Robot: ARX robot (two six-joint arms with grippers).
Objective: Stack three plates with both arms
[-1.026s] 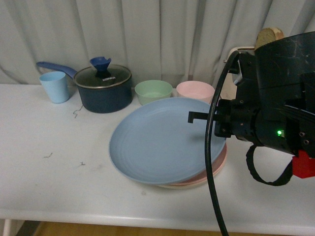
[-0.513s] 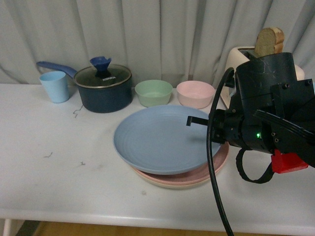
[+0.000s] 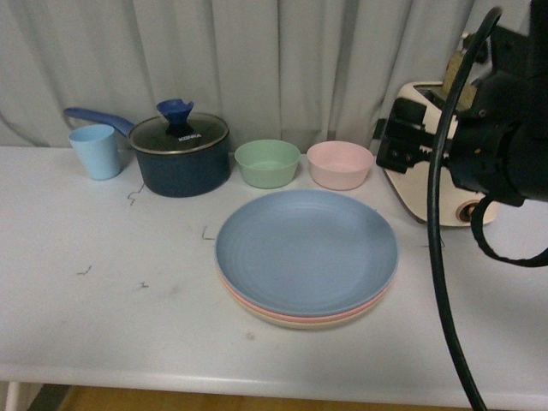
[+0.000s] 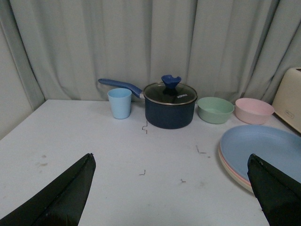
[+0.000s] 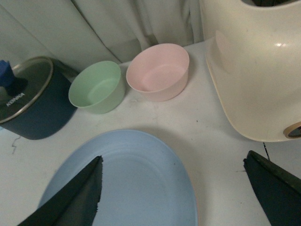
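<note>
The blue plate (image 3: 306,251) now lies flat on the stack; the right end effector (image 5: 174,188) has let go, spread wide. The left wrist view shows the left end effector (image 4: 171,188) spread too.

Three stacked plates (image 3: 306,253), two bowls (image 3: 267,163), one pot (image 3: 180,156), one cup (image 3: 95,151), one toaster (image 3: 428,184).

Light blue plate (image 3: 306,248) over pink plate (image 3: 257,306) and cream plate (image 3: 300,323).

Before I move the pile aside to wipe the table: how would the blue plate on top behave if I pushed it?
The blue plate looks rigid and light, so it probably won't flex. It rests loose on the pink plate, and both look smooth and matte, so it may well slide off the stack rather than carry it along. Being shallow and flat, it seems unlikely to tip.
</note>
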